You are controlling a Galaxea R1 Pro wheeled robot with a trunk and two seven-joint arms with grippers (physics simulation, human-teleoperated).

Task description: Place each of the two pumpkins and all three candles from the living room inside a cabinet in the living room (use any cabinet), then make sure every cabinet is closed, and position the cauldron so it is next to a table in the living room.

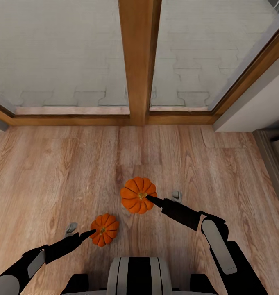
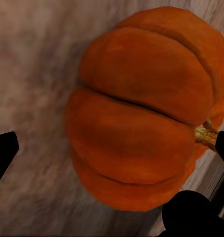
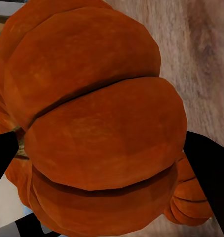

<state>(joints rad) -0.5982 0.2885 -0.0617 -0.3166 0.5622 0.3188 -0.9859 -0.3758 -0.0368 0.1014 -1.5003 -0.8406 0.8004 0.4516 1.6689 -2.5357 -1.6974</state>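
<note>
Two ribbed orange pumpkins show over the wood floor. The larger-looking pumpkin sits between the fingers of my right gripper, which is shut on it from both sides. The smaller-looking pumpkin lies between the fingers of my left gripper. That gripper is open: one fingertip stands apart from the rind, the other is by the stem. Two small grey parts of my own grippers show, one beside my left arm, the other beside my right arm. The candles, cabinet and cauldron are out of view.
A glass door with a wooden frame and sill stands straight ahead. A white wall corner juts in at the right, with a grey edge of furniture beyond it. Bare wood floor spreads to the left.
</note>
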